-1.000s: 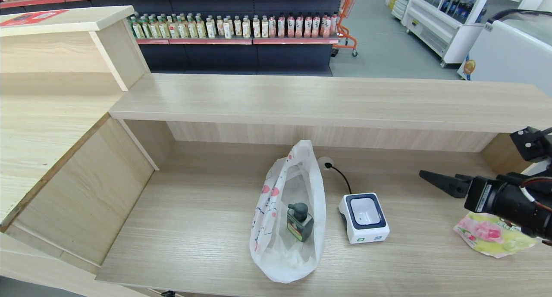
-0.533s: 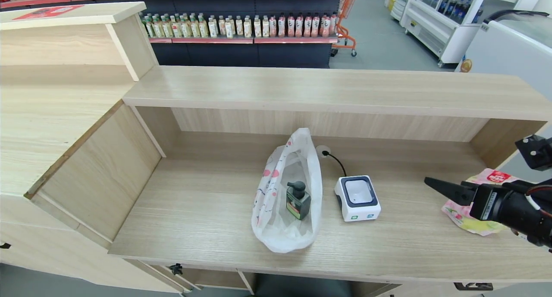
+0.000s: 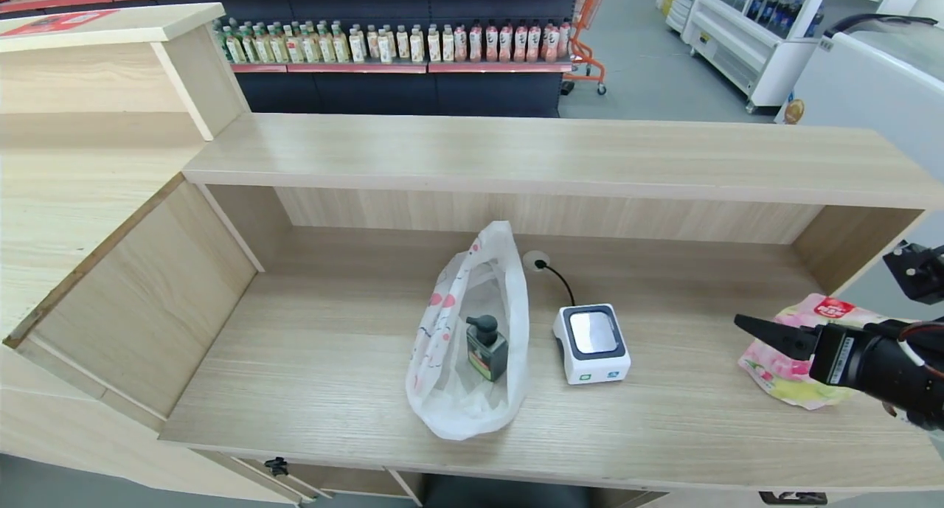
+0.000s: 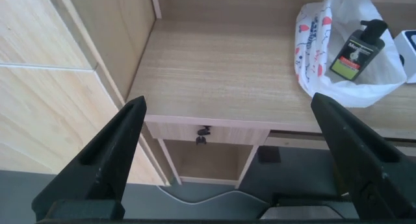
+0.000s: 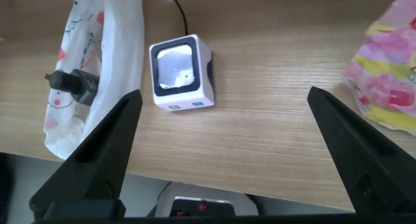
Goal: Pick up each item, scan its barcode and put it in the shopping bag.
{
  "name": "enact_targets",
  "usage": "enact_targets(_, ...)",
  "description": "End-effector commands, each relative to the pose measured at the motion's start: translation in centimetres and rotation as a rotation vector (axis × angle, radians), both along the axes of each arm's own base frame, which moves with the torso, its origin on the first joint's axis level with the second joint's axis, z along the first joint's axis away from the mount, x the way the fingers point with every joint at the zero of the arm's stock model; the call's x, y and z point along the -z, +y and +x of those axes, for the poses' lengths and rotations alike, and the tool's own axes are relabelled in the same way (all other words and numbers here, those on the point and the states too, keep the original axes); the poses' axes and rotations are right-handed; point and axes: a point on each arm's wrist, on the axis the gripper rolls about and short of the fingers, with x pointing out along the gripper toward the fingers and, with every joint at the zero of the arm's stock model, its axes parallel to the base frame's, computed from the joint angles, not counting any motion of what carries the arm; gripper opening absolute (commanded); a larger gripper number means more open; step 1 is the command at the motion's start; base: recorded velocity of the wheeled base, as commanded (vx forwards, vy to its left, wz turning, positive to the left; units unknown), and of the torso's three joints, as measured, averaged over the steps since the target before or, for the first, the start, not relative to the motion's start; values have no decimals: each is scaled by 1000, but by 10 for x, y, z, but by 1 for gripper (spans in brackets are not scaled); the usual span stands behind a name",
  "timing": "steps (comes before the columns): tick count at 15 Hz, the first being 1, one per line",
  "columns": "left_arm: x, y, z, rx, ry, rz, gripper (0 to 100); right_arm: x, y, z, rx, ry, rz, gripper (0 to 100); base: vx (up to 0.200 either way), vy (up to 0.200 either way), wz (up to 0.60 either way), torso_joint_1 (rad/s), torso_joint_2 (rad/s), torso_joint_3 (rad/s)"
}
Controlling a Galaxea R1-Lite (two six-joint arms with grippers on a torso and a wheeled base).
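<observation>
The right claw point(image 5: 224, 97), spread wide and empty, hovers beside the pink packet point(image 3: 771, 366), half hidden behind its arm at the bench point(image 3: 332, 375) edge, having drawn slightly away from the scanner point(image 3: 592, 343) and the shopping bag point(image 3: 441, 394) holding a pump bottle point(image 3: 487, 352).

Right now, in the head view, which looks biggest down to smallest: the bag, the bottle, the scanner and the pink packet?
1. bag
2. pink packet, though partly hidden
3. scanner
4. bottle, inside the bag
</observation>
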Motion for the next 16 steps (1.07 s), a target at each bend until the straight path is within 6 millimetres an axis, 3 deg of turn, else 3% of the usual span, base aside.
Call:
enact_targets(1,0,0,0,1,1,-3,100,-1,0,-4,4,2,16,100,0,-200,0,2,2,2)
enact_targets(12,0,0,0,0,-1,-3,100,-4,0,-20,39,87,133,100,0,-200,0,4,1,4)
enact_targets(16,0,0,0,1,1,-5,100,-22,4,-36,71,169,282,100,0,0,0,0,0,0)
